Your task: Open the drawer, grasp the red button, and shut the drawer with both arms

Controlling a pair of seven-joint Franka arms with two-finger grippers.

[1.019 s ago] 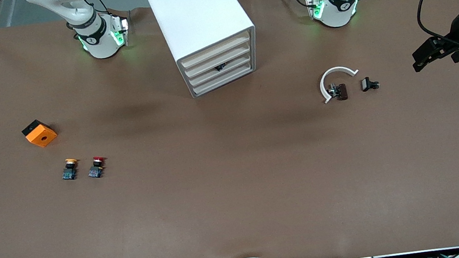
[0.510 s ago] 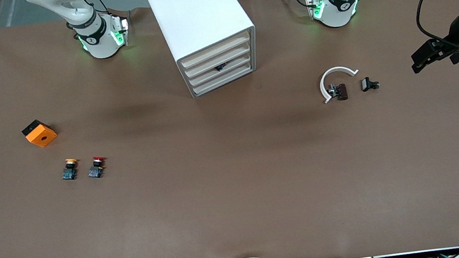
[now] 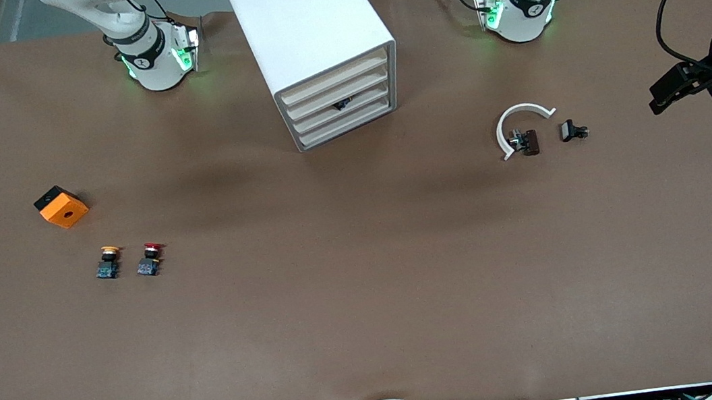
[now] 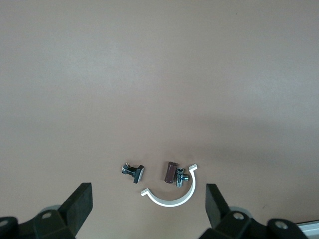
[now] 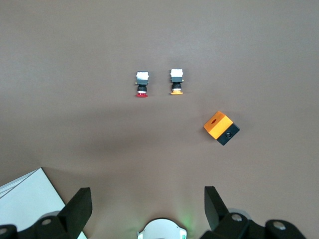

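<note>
Front view: white four-drawer cabinet [image 3: 317,48], drawers shut, between the arm bases; red-capped pushbutton with black neck and grey base [image 3: 149,258] on brown table [image 3: 367,294], beside a yellow-capped pushbutton [image 3: 108,262], near an orange cube with a hole [image 3: 61,206]. Left wrist view: left gripper [image 4: 148,203] spread wide, empty, above a white plastic half-ring [image 4: 172,196]. Right wrist view: right gripper [image 5: 148,206] spread wide, empty, well clear of the button.

No readable text in the views.

On each arm base [image 3: 152,58] [image 3: 526,9] there is a black band with a small white mark, but no letters or numbers can be read on it. The drawer unit [image 3: 317,48], the buttons and the other small parts carry no label that can be read.
</note>
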